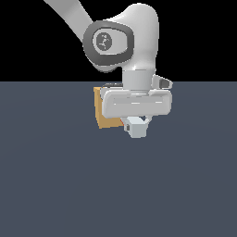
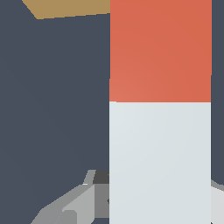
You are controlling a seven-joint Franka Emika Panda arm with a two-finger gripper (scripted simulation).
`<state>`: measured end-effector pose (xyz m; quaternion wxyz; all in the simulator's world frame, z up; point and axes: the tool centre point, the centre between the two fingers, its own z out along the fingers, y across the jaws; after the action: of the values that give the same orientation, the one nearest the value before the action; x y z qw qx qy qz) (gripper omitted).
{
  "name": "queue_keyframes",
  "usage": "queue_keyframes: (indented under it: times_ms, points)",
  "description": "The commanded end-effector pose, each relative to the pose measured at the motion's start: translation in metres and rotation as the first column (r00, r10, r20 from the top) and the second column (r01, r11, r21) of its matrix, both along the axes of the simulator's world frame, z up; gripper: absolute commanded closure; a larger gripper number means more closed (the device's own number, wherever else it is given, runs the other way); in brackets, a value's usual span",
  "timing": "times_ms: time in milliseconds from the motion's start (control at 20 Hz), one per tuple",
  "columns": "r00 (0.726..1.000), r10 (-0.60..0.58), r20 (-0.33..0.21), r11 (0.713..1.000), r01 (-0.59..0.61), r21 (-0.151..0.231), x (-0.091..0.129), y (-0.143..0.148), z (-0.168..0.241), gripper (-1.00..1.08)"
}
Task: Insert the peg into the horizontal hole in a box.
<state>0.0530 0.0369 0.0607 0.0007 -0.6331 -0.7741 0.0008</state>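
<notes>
Tan-orange box sits at the exterior view's left of the gripper, partly hidden behind the hand; its hole is not visible in either view. Gripper is clamped on the peg, whose pale grey-white end faces the camera just below the hand, a sliver of red showing beside it. In the wrist view the peg fills a band right of centre, red part leading toward the box, of which only a tan corner shows. Judgement: grasp and lift are done, peg carried off the dark grey-blue floor and close to the box; alignment with the hole and insertion remain. Whether the red tip already touches the box face cannot be told. Nothing else lies on the floor; the only hindrance seen is the box's solid face around the hole.
</notes>
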Motion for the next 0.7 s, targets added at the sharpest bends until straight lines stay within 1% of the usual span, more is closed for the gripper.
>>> queue_keyframes:
  times_ms: [0, 200, 650]
  points:
    - [0.999, 0.048, 0.003, 0.999, -0.048, 0.000, 0.0035, 0.0123, 0.0034, 1.08]
    - [0.997, 0.081, 0.002, 0.997, -0.081, 0.000, 0.0042, 0.0215, 0.0046, 1.08]
    - [0.996, 0.085, 0.004, 0.996, -0.085, 0.000, 0.0048, 0.0211, 0.0065, 1.08]
